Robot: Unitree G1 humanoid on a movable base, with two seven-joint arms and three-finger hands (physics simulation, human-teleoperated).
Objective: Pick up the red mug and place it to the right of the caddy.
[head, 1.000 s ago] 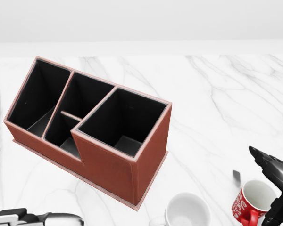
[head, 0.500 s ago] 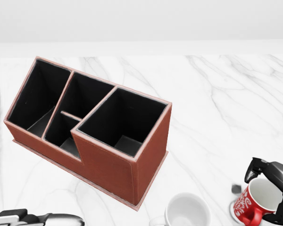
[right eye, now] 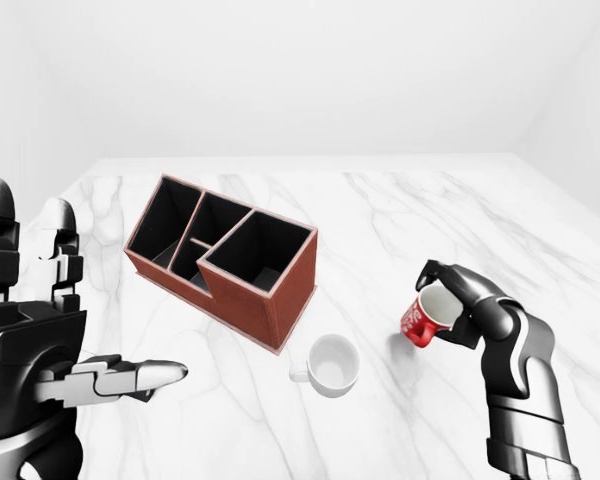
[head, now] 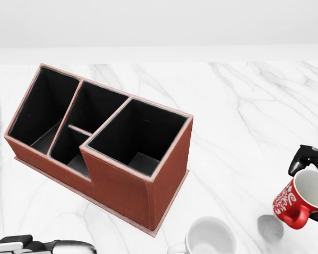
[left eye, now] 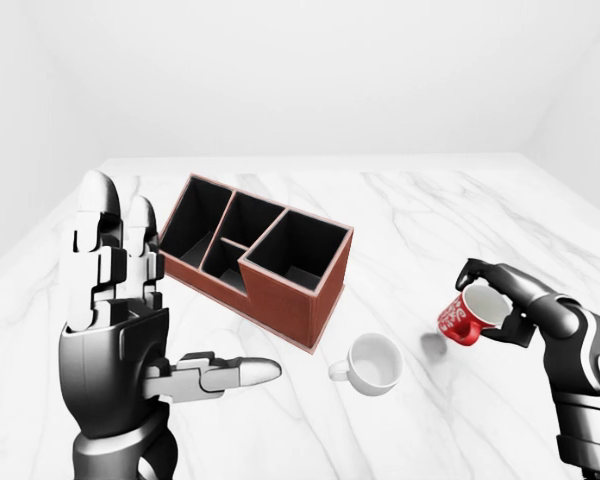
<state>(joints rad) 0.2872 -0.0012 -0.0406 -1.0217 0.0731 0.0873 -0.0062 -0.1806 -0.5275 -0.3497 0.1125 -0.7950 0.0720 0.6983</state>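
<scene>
The red mug (head: pixel 299 199), with white lettering and a white inside, hangs tilted above the marble table, its shadow below it. My right hand (left eye: pixel 502 302) is shut on it, fingers around rim and body, at the right of the left-eye view. The brown caddy (head: pixel 103 143), with several black compartments, stands left of centre in the head view, well left of the mug. My left hand (left eye: pixel 130 300) is raised at the left of the left-eye view, open, fingers up and thumb out, holding nothing.
A white mug (left eye: pixel 372 363) stands on the marble table (head: pixel 238 106) between the caddy and the red mug, near the bottom of the head view. A white wall runs behind the table's far edge.
My right hand closed on the red mug and lifted it off the table, up and to the right in the head view. Caddy and white mug stayed put.
</scene>
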